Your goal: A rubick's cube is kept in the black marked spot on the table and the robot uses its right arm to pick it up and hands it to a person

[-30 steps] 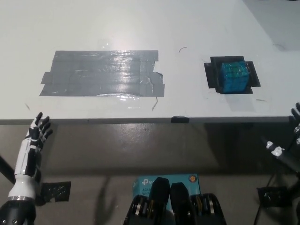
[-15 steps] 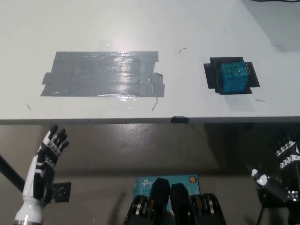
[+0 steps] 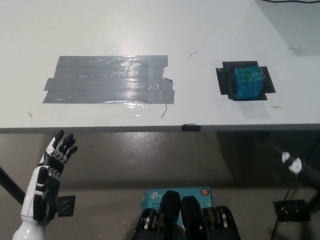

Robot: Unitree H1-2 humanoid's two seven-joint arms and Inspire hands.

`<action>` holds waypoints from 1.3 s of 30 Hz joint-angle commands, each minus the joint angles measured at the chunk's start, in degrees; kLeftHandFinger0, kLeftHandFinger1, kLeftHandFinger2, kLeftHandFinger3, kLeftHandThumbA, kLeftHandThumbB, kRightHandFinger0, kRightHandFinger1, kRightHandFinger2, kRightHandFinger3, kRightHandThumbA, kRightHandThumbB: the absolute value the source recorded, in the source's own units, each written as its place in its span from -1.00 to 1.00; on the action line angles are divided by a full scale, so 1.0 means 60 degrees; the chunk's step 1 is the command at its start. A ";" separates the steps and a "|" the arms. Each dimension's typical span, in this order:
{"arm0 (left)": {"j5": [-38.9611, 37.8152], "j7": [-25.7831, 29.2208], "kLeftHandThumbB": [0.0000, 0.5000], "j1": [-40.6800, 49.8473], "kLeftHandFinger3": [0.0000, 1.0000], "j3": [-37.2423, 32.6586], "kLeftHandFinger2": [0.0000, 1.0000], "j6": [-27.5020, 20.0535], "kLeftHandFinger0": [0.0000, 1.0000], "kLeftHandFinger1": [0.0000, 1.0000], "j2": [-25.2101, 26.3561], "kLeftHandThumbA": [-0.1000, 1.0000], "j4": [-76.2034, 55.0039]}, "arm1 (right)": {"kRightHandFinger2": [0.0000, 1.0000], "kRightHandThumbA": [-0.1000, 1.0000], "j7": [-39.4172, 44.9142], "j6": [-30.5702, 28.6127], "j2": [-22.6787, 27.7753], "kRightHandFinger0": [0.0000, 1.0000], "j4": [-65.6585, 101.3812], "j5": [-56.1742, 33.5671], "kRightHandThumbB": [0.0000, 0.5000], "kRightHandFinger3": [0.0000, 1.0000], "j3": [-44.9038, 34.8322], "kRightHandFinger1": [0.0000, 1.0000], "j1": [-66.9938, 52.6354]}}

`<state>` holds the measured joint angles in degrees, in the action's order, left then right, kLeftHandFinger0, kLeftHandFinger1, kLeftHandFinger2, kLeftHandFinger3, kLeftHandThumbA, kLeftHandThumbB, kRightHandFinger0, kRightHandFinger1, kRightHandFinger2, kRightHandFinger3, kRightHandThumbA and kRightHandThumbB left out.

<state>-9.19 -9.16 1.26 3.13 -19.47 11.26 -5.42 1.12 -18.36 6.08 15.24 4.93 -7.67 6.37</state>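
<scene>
The Rubik's cube [image 3: 248, 82], its visible faces blue-green, sits on the black marked spot [image 3: 222, 83] at the right of the white table [image 3: 150, 30]. My white left hand [image 3: 56, 157] is open below the table's front edge at the lower left, far from the cube. Of my black right arm [image 3: 306, 172] only a short stretch shows at the right edge, below the table edge. The right hand itself is out of the picture but for its thumb.
A wide patch of grey tape [image 3: 110, 79] covers the table's left middle. The table's front edge [image 3: 125, 129] runs across the picture with a small black tab [image 3: 190, 127] on it. A teal box [image 3: 155, 196] lies on the floor below.
My right hand, at the right edge a second ago and lower half a second ago, has left the picture but for its thumb. The left hand has shifted a little right and risen. The cube has not moved.
</scene>
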 commanded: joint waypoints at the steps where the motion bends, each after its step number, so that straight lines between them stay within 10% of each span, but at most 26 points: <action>1: 0.0047 0.0134 -0.40 0.0012 1.00 0.0132 1.00 -0.0090 1.00 1.00 -0.0048 0.95 -0.0380 | 1.00 0.90 -0.0192 0.2238 0.0089 1.00 0.0622 0.1239 0.28 1.00 -0.0030 1.00 0.1332; 16: 0.0059 0.0060 -0.41 0.0195 1.00 0.0080 1.00 -0.0072 1.00 1.00 -0.0054 0.89 -0.0711 | 1.00 0.69 -0.0574 0.4147 0.0618 1.00 -0.4236 0.2182 0.47 1.00 0.0555 1.00 0.5243; 39: 0.0207 -0.0117 -0.38 0.0159 1.00 -0.0122 1.00 -0.0096 1.00 1.00 0.0050 0.89 -0.0946 | 1.00 0.69 -0.1711 0.2704 0.0541 1.00 -1.0921 0.1569 0.58 1.00 0.0793 1.00 0.7321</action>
<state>-8.16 -9.21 2.43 2.71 -19.33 10.91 -9.53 -6.47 1.31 8.93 -50.24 15.75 -3.03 47.45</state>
